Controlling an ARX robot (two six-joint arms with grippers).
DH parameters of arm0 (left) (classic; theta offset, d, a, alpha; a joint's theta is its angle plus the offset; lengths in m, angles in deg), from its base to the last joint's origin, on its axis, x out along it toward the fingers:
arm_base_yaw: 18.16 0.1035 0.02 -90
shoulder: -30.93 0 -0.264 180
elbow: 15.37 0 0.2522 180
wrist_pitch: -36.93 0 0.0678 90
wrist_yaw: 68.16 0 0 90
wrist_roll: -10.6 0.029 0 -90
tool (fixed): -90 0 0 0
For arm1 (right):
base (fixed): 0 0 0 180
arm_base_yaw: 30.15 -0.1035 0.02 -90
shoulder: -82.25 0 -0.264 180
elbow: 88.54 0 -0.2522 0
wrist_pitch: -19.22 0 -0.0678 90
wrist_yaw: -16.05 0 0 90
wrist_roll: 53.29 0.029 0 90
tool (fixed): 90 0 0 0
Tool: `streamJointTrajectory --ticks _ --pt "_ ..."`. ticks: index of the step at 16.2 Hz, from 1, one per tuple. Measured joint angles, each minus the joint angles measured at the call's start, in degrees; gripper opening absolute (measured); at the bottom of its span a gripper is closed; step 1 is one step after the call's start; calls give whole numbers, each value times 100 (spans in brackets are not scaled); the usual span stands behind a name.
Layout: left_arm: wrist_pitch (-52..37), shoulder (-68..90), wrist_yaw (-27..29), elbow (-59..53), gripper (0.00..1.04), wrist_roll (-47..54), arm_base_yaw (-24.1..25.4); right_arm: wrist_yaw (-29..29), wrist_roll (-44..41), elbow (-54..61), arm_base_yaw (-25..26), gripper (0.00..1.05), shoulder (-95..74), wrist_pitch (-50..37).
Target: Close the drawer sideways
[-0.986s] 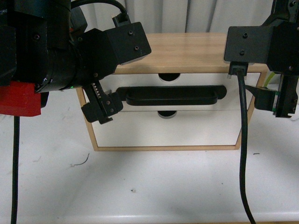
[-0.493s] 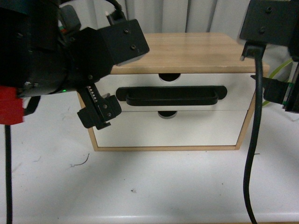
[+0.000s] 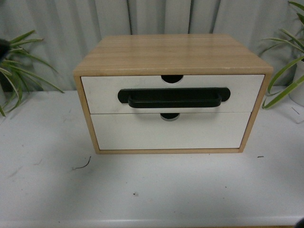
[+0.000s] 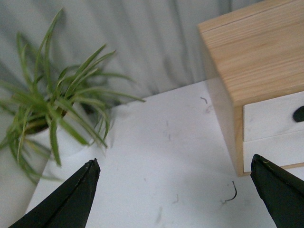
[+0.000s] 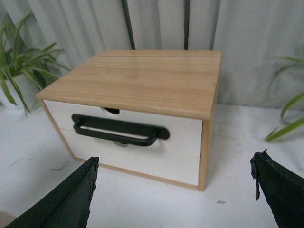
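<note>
The drawer [image 3: 247, 92] is the upper one in a light wood cabinet [image 3: 171, 52] on the white table. It has a white front, a long black bar handle [image 3: 173, 97] and a semicircular notch in its top edge, and sits flush with the cabinet front. It also shows in the right wrist view [image 5: 183, 130]. Only small dark bits of the arms show at the edges of the front view. My left gripper [image 4: 175, 194] is open and empty over the table, left of the cabinet. My right gripper [image 5: 175, 190] is open and empty, in front of the cabinet's right corner.
A plain white lower drawer [image 3: 166, 130] sits under the handled one. Potted plants stand at the left [image 3: 14, 61] and right [image 3: 285, 80] of the cabinet, one also in the left wrist view [image 4: 52, 114]. A grey curtain hangs behind. A small dark wire scrap [image 3: 83, 165] lies on the table.
Both arms, which stood in front of the cabinet's left and right sides, have drawn back almost out of the front view. The drawer front looks unchanged.
</note>
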Motion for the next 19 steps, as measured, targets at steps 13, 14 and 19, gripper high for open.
streamJointTrajectory --ticks 13,14,19 --pt "-330 -3067 -2118 -2199 25 -1399 1521 1878 151 1521 328 35 3727 1563" --pt "-315 -3281 -2120 -2286 11 -1401 1521 1875 116 1602 310 23 3788 1569" --pt "-4 -3888 -2118 -2640 2 -1419 1521 1873 90 1899 310 2 4868 2312"
